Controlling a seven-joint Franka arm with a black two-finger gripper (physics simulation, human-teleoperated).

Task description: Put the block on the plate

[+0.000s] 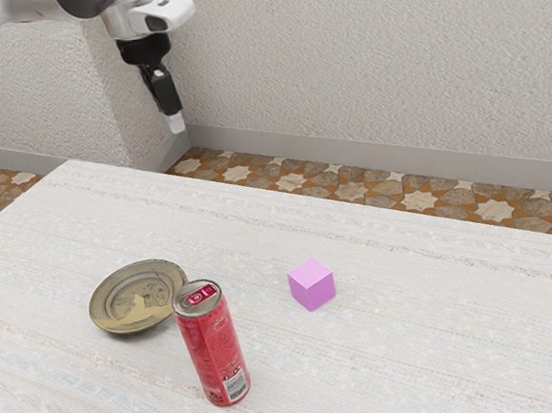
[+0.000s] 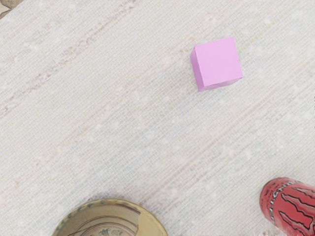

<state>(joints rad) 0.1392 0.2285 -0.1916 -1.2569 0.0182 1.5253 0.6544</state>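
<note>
Gripper [image 1: 177, 125] poised high, nothing held or touched; whether apart or together cannot be told. Pink block [image 1: 312, 285] seen on table [image 1: 431, 347], well below gripper. Red can [image 1: 212, 350], also below, beside plate [image 1: 138, 297], could be toppled by low, wide carry.

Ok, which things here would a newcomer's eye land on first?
Probably the upright red can, low in the exterior view, then the pink block on the pale table, toward the exterior view's right of it. Next comes the patterned plate, toward the exterior view's left, with the claw raised above the table's level.
</note>
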